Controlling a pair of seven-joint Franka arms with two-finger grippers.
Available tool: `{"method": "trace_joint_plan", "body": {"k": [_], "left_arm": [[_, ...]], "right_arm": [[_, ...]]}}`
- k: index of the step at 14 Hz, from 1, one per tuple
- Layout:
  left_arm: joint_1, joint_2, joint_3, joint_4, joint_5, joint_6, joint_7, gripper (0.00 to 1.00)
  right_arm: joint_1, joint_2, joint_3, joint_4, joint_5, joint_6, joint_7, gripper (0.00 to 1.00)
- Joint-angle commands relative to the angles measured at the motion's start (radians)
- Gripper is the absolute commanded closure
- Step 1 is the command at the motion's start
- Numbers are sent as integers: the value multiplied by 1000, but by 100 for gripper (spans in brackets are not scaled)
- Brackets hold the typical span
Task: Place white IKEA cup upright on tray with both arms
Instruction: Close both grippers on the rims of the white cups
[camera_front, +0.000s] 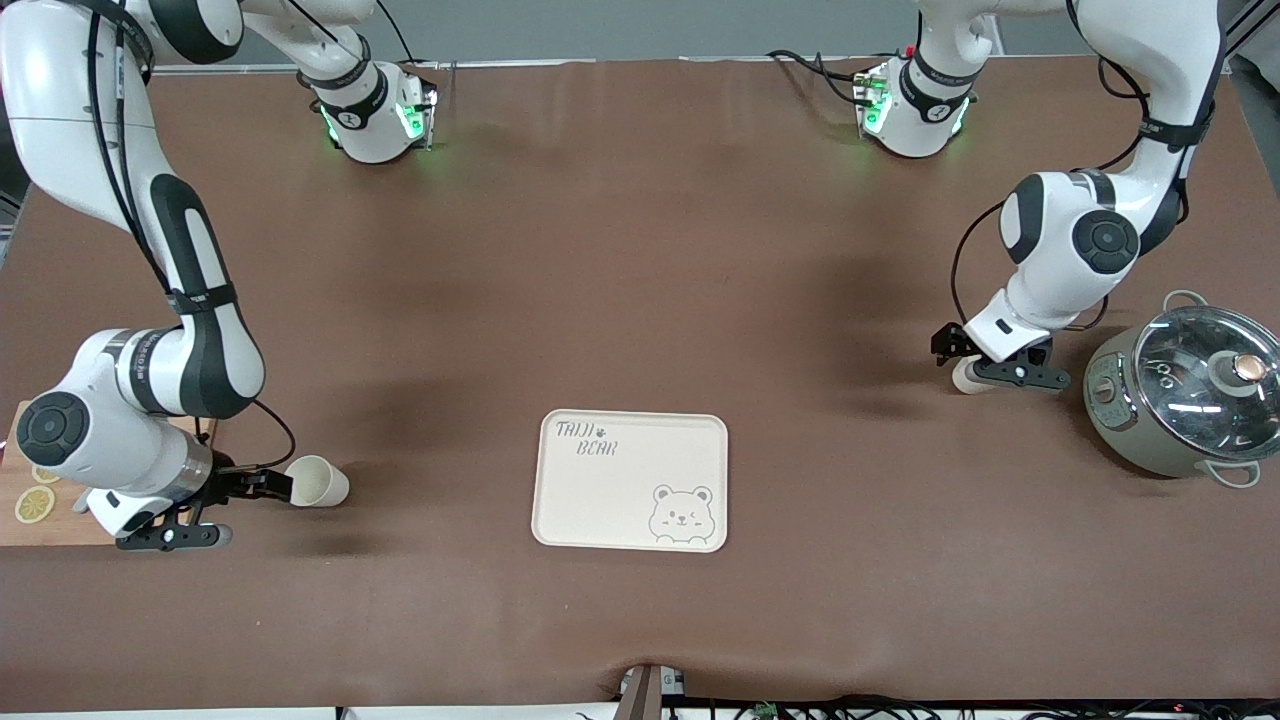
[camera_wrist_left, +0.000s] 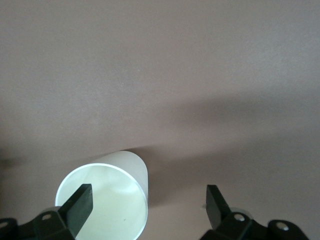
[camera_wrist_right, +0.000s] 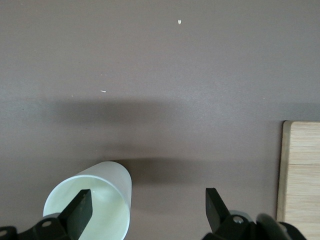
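Observation:
Two white cups lie on their sides on the brown table. One cup (camera_front: 320, 482) (camera_wrist_right: 95, 200) lies toward the right arm's end, beside the cutting board. My right gripper (camera_front: 252, 503) (camera_wrist_right: 147, 210) is open at its mouth, one finger (camera_wrist_right: 80, 210) above the opening and the other clear of the cup. The other cup (camera_front: 964, 379) (camera_wrist_left: 107, 200) lies toward the left arm's end, partly hidden under my left gripper (camera_front: 985, 366) (camera_wrist_left: 149, 207). That gripper is open the same way. The cream bear tray (camera_front: 620, 490) lies bare between the two cups.
A grey-green pot with a glass lid (camera_front: 1185, 395) stands beside the left gripper at the table's end. A wooden cutting board (camera_front: 20, 530) (camera_wrist_right: 302, 175) with lemon slices lies under the right arm's wrist.

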Motion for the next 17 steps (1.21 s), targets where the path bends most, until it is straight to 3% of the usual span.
{"method": "trace_joint_plan", "body": {"k": [1, 7, 8, 9, 10, 17], "left_arm": [[4, 9, -1, -25, -19, 48, 4, 0], [4, 20, -2, -51, -19, 100, -10, 0], [2, 19, -1, -51, -19, 100, -24, 30], [2, 11, -1, -57, -17, 100, -22, 89], [2, 3, -1, -66, -16, 100, -7, 100], [21, -21, -1, -77, -11, 100, -5, 100]], "right_arm": [[-6, -11, 6, -45, -8, 40, -13, 0], [-8, -12, 8, -90, -6, 46, -30, 0], [-11, -12, 8, -96, -6, 52, -30, 0], [-11, -12, 8, -105, -6, 64, -30, 0], [-11, -12, 6, -113, -6, 77, -30, 0], [-11, -8, 8, -117, -6, 107, -28, 0]]}}
